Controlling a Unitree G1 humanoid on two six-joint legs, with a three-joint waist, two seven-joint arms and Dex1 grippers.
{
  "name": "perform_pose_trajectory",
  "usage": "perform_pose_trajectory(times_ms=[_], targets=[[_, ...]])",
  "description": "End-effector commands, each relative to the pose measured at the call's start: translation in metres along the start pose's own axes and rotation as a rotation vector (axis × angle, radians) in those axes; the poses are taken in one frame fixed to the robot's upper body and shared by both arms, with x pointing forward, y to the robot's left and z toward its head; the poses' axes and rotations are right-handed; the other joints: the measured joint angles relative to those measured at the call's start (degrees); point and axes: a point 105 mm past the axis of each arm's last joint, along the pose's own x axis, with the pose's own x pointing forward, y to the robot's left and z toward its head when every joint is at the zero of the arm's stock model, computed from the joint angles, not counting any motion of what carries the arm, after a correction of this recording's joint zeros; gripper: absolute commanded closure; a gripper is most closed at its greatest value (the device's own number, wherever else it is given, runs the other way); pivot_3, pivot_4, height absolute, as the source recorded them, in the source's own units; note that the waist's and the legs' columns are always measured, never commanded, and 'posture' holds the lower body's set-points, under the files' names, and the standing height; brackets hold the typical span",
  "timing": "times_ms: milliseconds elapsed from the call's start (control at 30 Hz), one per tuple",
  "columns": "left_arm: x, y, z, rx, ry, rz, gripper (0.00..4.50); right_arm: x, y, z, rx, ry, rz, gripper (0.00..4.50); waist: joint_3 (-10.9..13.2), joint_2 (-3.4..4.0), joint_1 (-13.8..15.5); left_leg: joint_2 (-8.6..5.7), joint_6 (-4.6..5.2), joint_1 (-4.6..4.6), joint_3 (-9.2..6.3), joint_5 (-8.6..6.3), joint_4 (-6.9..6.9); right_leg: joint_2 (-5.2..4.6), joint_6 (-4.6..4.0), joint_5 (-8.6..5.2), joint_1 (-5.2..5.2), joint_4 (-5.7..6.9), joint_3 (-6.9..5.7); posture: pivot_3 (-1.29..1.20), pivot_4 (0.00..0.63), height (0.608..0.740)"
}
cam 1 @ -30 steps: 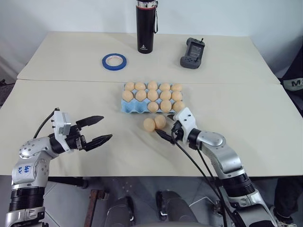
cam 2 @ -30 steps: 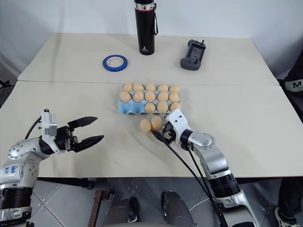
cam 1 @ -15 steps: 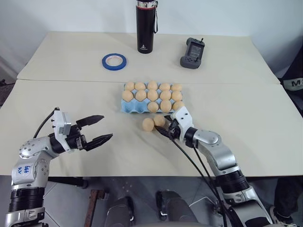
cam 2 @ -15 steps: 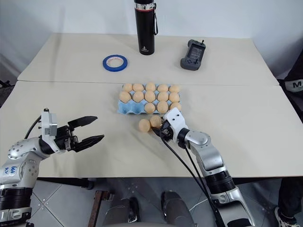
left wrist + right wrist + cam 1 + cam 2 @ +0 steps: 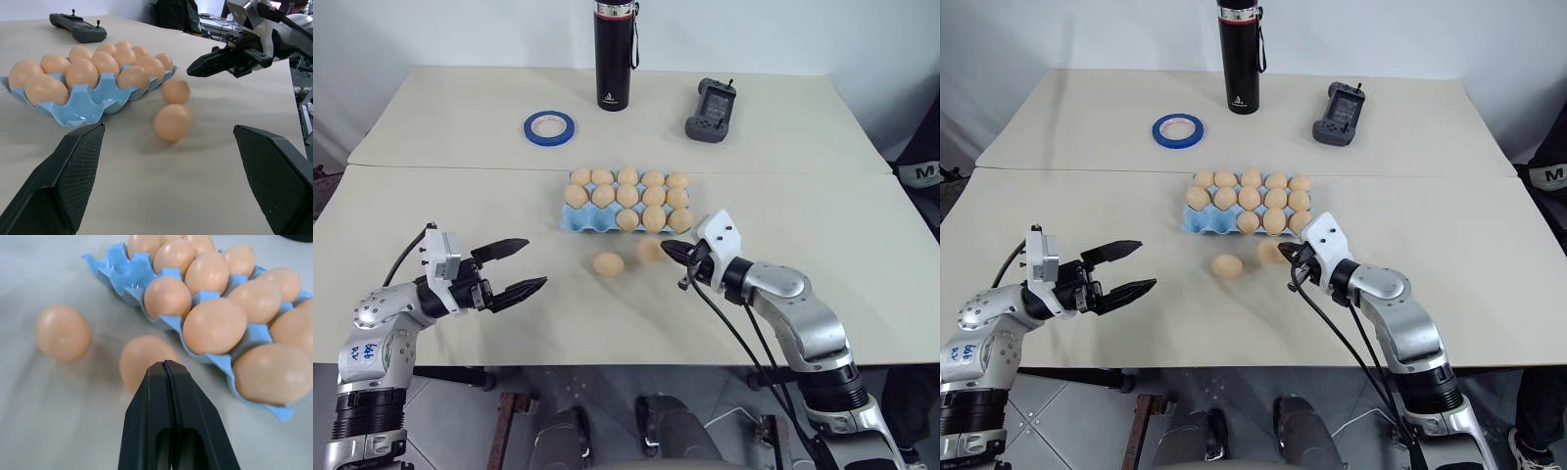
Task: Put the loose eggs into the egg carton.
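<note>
- Head views: the carton [image 5: 578, 222] sits mid-table, nearly full, with its front-left cups bare. Two loose eggs lie on the table [image 5: 440, 206] in front of it: one egg [image 5: 608, 263] well out from the tray, the other egg [image 5: 649, 249] nearer the tray and just beside the right gripper [image 5: 668, 249]. That claw is pressed together and pinches nothing; its tip points at the nearer egg from the right. The left gripper [image 5: 519, 266] hovers well off to the left, fingers spread, nothing between them. A tape roll [image 5: 549, 125], a black bottle [image 5: 614, 54] and a handset [image 5: 711, 109] stand at the far end, out of the way.
- Left wrist view: across the spread fingers [image 5: 58, 186] I see the carton's empty blue corner cup [image 5: 78, 110], both loose eggs on the cloth-coloured top, and the right claw closed to a point beside the farther one.
- Right wrist view: the shut black fingers [image 5: 168, 421] aim straight at one egg [image 5: 142, 360] lying just short of the tray wall; the second egg [image 5: 62, 332] is off to the side.
- My reading: the pick-up of the near egg is the step in hand, and the grip looks to have missed. Two eggs remain to be placed.
- Next it needs to open wide, come down with a finger on each side of the egg, then close gently, since the egg may roll away.
</note>
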Motion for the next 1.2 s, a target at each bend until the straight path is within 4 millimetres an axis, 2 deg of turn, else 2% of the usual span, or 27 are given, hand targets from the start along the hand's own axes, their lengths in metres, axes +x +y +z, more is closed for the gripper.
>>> perform_pose_trajectory(times_ms=[33,67,167,333,533,567,700,967,1200], targets=[[0.002,0.0,0.009,0.034,-0.029,-0.006,0.0,-0.004,0.009,0.011,0.029,-0.024,0.048,4.48,0.0,0.0,0.02,0.0,0.0,0.0,0.0,0.0,0.0,0.0,0.0,0.0,0.0,0.0,0.0,0.0,0.15,0.74],[0.001,0.0,0.009,0.034,-0.03,-0.006,0.0,-0.004,0.01,0.01,0.032,-0.015,0.052,4.48,0.0,0.0,0.03,0.0,0.0,-0.01,0.0,0.0,0.0,-0.01,0.0,0.0,0.0,0.0,0.0,0.0,0.15,0.74],[0.0,0.0,0.01,0.035,-0.028,-0.003,0.0,-0.011,0.012,0.012,0.035,-0.022,0.063,3.92,0.0,0.0,0.1,0.0,0.0,-0.02,0.0,0.0,0.0,-0.02,0.0,0.0,0.0,-0.02,0.0,0.0,0.15,0.74],[-0.001,-0.001,0.01,0.033,-0.026,-0.002,0.0,-0.025,0.016,0.014,0.029,-0.02,0.084,2.26,0.0,0.0,0.16,-0.01,-0.01,-0.03,-0.01,-0.01,0.0,-0.02,0.03,-0.02,0.01,-0.04,-0.01,0.0,0.15,0.74],[0.001,-0.002,0.009,0.032,-0.029,-0.008,0.0,-0.027,0.013,0.012,0.012,0.001,0.073,0.18,0.0,0.0,0.08,0.0,0.04,-0.01,-0.02,-0.04,0.0,0.0,0.02,-0.03,0.01,-0.01,-0.01,0.0,0.15,0.74],[0.001,-0.002,0.009,0.032,-0.03,-0.01,0.0,-0.025,0.011,0.011,0.014,0.002,0.061,0.05,0.0,0.0,0.09,0.0,0.04,-0.01,-0.03,-0.03,0.0,0.0,0.01,-0.03,0.0,-0.01,-0.01,0.0,0.15,0.74],[0.002,-0.003,0.009,0.032,-0.032,-0.012,0.0,-0.019,0.008,0.007,0.028,0.015,0.03,0.05,0.0,0.0,0.1,-0.01,0.03,-0.02,-0.02,-0.03,0.0,-0.01,0.02,-0.03,0.0,-0.03,-0.01,0.0,0.15,0.74],[0.0,-0.003,0.009,0.035,-0.03,-0.008,0.0,-0.006,0.02,0.002,0.058,0.01,0.063,0.05,0.0,-0.01,0.09,-0.01,0.0,-0.02,-0.02,-0.01,0.0,-0.01,0.02,-0.03,0.0,-0.02,-0.01,0.0,0.15,0.74],[0.0,-0.003,0.009,0.035,-0.029,-0.006,0.0,0.01,0.016,0.002,0.047,-0.002,0.049,0.05,0.0,0.0,0.09,-0.01,-0.01,-0.02,-0.02,-0.01,0.0,-0.01,0.01,-0.03,0.0,-0.01,-0.02,0.0,0.15,0.74]])
